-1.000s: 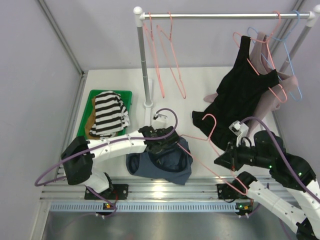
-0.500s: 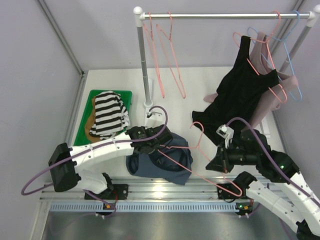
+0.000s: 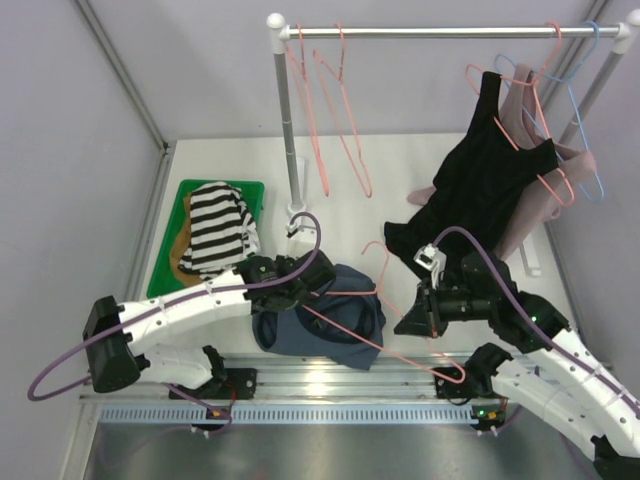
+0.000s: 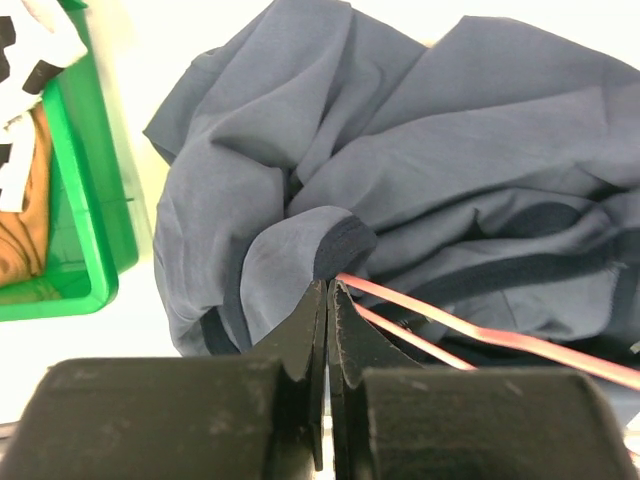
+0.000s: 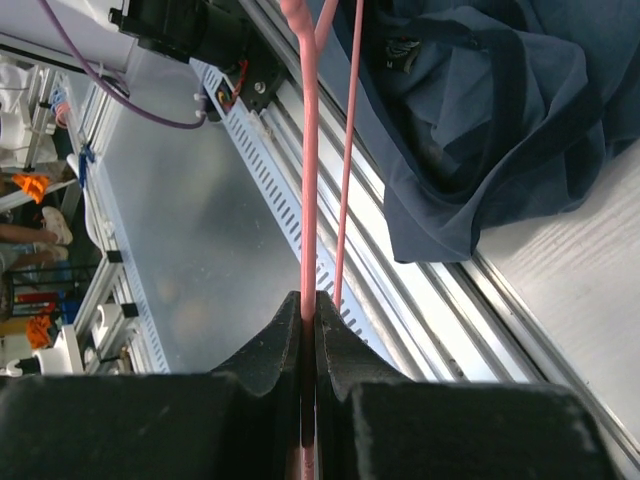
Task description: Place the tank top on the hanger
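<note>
The slate-blue tank top (image 3: 330,335) lies crumpled on the table near the front rail. My left gripper (image 3: 320,287) is shut on a folded edge of it; the pinch (image 4: 328,285) shows in the left wrist view, with the tank top (image 4: 450,150) spread beyond. My right gripper (image 3: 407,320) is shut on the salmon-pink hanger (image 3: 345,326), whose wire reaches left across the tank top. In the right wrist view the wire (image 5: 308,150) runs straight out from the shut jaws (image 5: 309,300), beside the tank top (image 5: 500,110). The hanger (image 4: 480,335) passes just right of my left fingertips.
A green bin (image 3: 190,190) with a striped garment (image 3: 215,225) stands at the left. The rack pole (image 3: 287,130) and rail (image 3: 440,32) carry spare pink hangers (image 3: 335,120), a black tank top (image 3: 490,190), a mauve top (image 3: 545,205) and a light-blue hanger (image 3: 590,150).
My right arm has moved left with the hanger, so its wire now lies across the tank top. My left gripper has risen a little, still holding the fabric.
</note>
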Available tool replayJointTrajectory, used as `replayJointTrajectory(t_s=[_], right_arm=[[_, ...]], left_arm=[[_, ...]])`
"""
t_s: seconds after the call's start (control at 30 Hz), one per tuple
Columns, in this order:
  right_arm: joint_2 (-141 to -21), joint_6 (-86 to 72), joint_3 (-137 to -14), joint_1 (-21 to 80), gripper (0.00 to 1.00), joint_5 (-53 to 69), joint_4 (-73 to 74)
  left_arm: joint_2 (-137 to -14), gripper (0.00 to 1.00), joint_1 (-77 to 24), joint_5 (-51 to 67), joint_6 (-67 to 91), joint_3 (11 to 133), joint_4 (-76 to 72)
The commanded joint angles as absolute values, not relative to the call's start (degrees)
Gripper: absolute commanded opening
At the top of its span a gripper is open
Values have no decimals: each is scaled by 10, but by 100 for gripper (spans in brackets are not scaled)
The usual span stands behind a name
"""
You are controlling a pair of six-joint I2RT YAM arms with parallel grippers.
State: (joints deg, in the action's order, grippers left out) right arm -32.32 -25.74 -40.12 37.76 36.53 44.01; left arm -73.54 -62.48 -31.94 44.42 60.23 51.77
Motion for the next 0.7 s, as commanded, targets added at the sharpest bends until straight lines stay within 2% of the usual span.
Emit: replayJointTrajectory(t_s=[0.0,0.47,0.67], right_arm=[[-334,-261,-397,385,0,395,363],[-437,-270,-341,434,0,435,179],[-440,-245,-349,453,0,410,214]], left_arm=[[-708,0,-632,-308,442,598,525],[-683,0,-670,-329,468,619,574],[-693,0,-669,-391,518,645,677]])
